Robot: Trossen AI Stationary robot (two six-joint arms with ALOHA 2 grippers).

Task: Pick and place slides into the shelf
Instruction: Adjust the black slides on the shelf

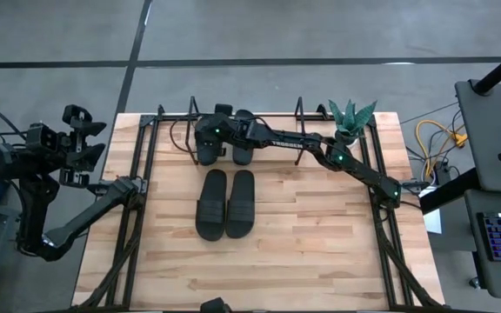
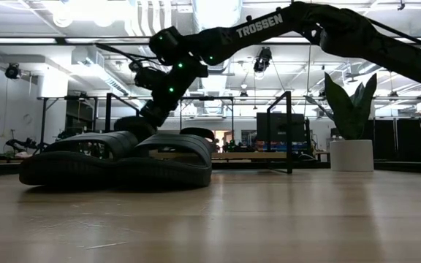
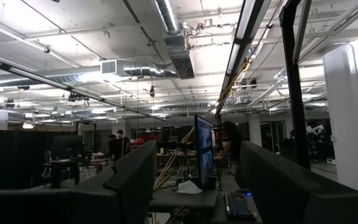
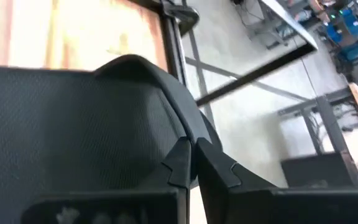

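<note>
Two black slides point(image 1: 211, 204) point(image 1: 242, 202) lie side by side, soles down, mid-table; in the low view they fill the foreground point(image 2: 115, 157). Two more slides point(image 1: 207, 149) point(image 1: 243, 143) lie at the left part of the shelf point(image 1: 272, 116) along the far edge; whether they rest on its board does not show. My right gripper point(image 1: 211, 132) point(image 2: 146, 117) reaches across from the right and slants down onto the left one of these, fingers shut point(image 4: 191, 155). My left gripper point(image 1: 78, 130) is open, off the table's left edge, pointing into the room point(image 3: 197, 199). My right gripper meets the far left slide at the rim of its wide strap point(image 4: 166, 93), with the two fingertips closed together there. The fingers slant down from the table's right side. How much of the strap lies between them is hidden by the fingers themselves.
A potted plant point(image 1: 350, 117) point(image 2: 349, 124) stands at the shelf's right end. The shelf's black wire end frames point(image 1: 159, 117) point(image 2: 289, 131) rise at both ends. Bare wooden tabletop point(image 1: 320, 235) lies right of and in front of the near pair.
</note>
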